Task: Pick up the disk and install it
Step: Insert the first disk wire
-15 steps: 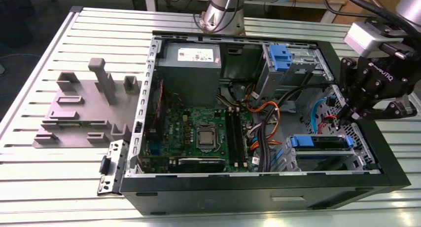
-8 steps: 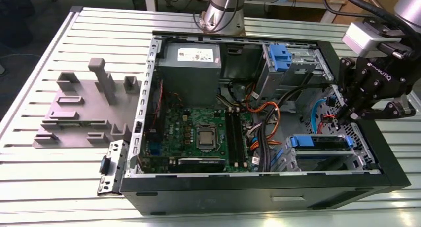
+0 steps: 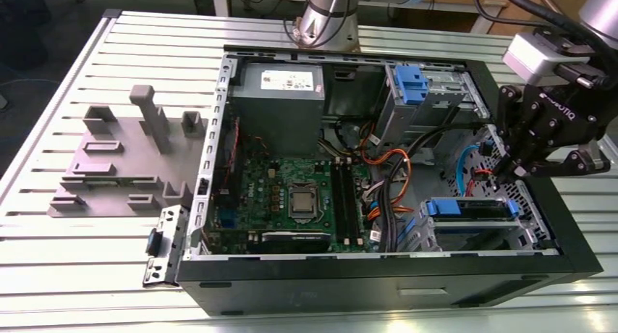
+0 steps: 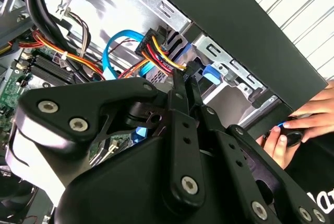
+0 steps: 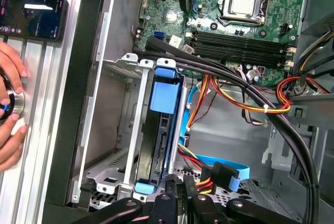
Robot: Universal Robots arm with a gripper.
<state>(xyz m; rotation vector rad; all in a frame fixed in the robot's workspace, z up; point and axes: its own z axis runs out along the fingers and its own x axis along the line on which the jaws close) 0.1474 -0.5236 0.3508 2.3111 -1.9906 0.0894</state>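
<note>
Disk (image 5: 163, 130) with blue rails sits edge-up in the metal drive cage (image 5: 128, 130) inside the open computer case (image 3: 386, 282), between the case's black side wall and the motherboard (image 5: 235, 20). Gripper (image 4: 183, 85) pressed together, holding something thin, just beside the cage near the orange cables (image 4: 156, 57). A hand (image 5: 10, 109) rests outside the case wall

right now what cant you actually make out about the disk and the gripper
- The disk in the first wrist view: it sits edge-on in the drive cage, so its label and how fully it is seated are hidden by the cage walls.
- The gripper in the second wrist view: its own linkage covers what lies under the closed fingertips.
- The gripper in the exterior view: its tip shows, but not what it holds.
- A hand: cut off by the picture's edge.
</note>
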